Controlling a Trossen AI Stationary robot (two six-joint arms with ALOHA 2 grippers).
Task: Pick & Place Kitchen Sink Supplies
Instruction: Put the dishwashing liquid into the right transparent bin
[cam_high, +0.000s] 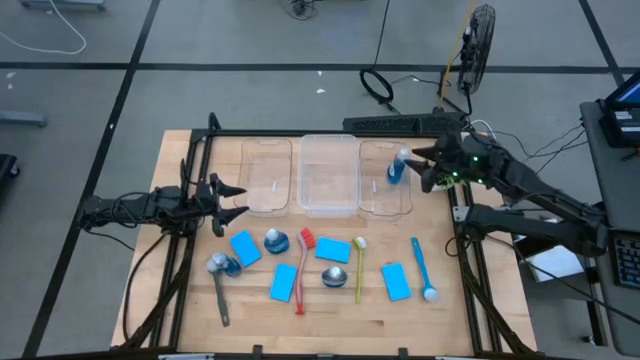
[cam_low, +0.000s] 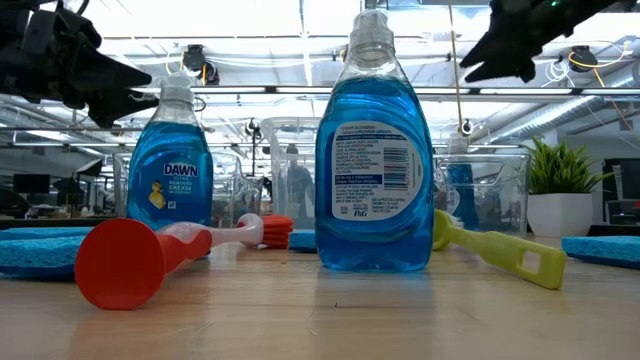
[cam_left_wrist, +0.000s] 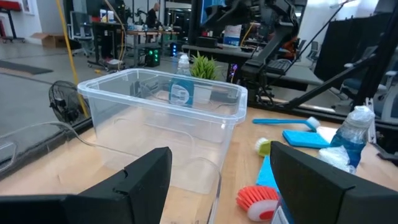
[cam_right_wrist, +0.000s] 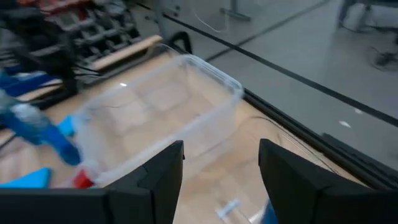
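Note:
Flat blue sponges (cam_high: 245, 248) (cam_high: 396, 281) lie on the near half of the wooden table among blue bottles (cam_high: 277, 240) (cam_high: 334, 277) and long brushes: red (cam_high: 303, 268), yellow-green (cam_high: 359, 265), blue (cam_high: 422, 268) and grey (cam_high: 220, 295). One more blue bottle (cam_high: 397, 168) stands inside the right clear bin (cam_high: 380, 205). My right gripper (cam_high: 418, 168) hangs open in the air beside that bin's right end, holding nothing. My left gripper (cam_high: 238, 200) is open and level at the table's left, pointing at the left bin (cam_high: 268, 175).
Three clear bins stand in a row at the far side; the middle one (cam_high: 328, 175) and the left one hold nothing. A small green plant (cam_low: 560, 190) shows at the far right. Bare wood lies along the near edge (cam_high: 320, 335).

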